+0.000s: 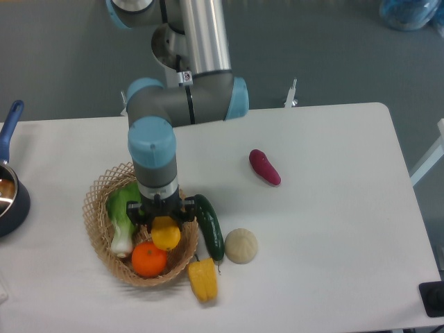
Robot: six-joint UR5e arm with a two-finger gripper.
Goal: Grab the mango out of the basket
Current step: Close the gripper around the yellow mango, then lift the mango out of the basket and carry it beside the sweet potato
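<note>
The mango (166, 235) is a smooth yellow oval lying in the wicker basket (97, 201), just above the round orange (149, 259). My gripper (164, 214) points straight down over the mango's upper end. Its dark fingers (141, 213) stand spread on either side of the fruit, wider than the mango, so the jaws look open. The mango's top is hidden under the gripper. The mango still rests among the other produce in the basket.
A green leafy vegetable (123, 211) lies in the basket's left part. A dark green cucumber (210, 226) leans on the basket's right rim. A yellow bell pepper (202, 279), a beige round fruit (241, 245) and a purple vegetable (265, 167) lie on the table. A blue pot (8, 198) stands at the left edge.
</note>
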